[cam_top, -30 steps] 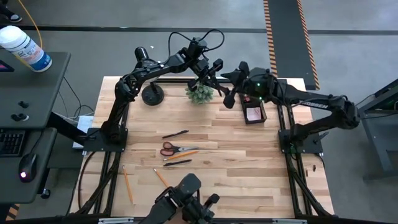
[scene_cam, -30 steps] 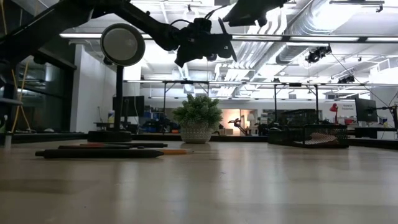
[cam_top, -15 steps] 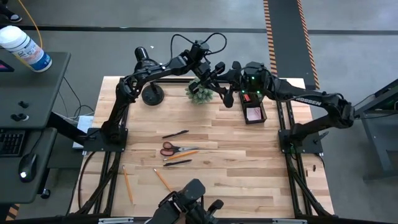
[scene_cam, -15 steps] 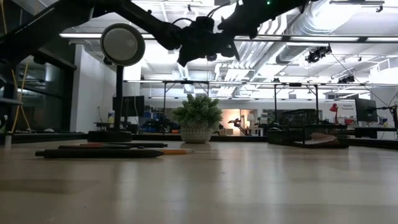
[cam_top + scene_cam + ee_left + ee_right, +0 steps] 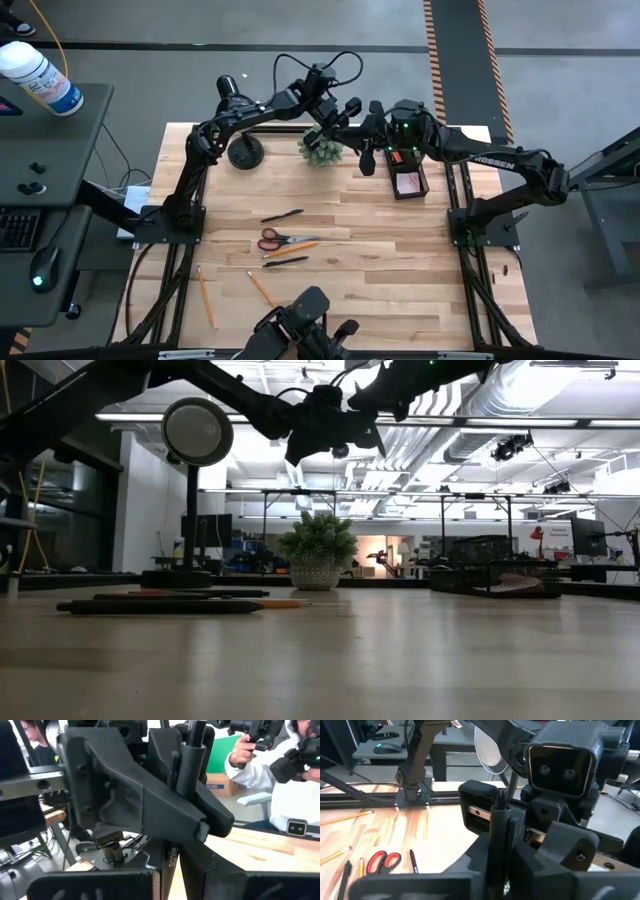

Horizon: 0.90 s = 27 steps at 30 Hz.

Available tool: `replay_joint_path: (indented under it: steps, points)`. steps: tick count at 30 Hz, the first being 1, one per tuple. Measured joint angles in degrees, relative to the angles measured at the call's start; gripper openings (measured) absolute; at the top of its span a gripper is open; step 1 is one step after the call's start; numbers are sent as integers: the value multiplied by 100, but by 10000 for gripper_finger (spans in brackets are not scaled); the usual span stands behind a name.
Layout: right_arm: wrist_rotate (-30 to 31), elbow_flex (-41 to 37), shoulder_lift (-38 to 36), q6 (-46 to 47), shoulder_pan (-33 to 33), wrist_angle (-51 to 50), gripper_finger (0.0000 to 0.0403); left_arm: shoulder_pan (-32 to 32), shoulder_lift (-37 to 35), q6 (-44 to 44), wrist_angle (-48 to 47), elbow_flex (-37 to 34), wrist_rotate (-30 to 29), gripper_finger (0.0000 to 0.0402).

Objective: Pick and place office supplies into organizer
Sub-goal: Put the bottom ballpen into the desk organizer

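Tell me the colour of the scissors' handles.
Red, on the scissors; clearest in the right wrist view.

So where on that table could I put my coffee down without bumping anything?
The wood between the scissors and the organizer lies bare, as does the near right part of the table. It is crowded at the far edge, where both grippers meet over the plant beside the lamp. Pencils occupy the near left.
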Motion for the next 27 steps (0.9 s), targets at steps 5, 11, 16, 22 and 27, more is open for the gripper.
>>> replay_joint_path:
  steps: [5,11,16,22,27]
  points:
    - [3,0,-2,-27,0,15,25,-2,-7,66,-9,0,-1,30]
    - [190,-4,-2,-76,-11,104,46,15,-9,19,-109,0,-462,62]
    - [233,-4,-28,-95,-11,138,25,60,-9,181,-443,-2,-1082,98]
    - [898,-2,-197,-208,-7,41,25,220,-7,515,-1002,-2,-1921,137]
    - [1909,0,-447,96,-95,-94,40,399,-7,652,-1483,-2,-2834,157]
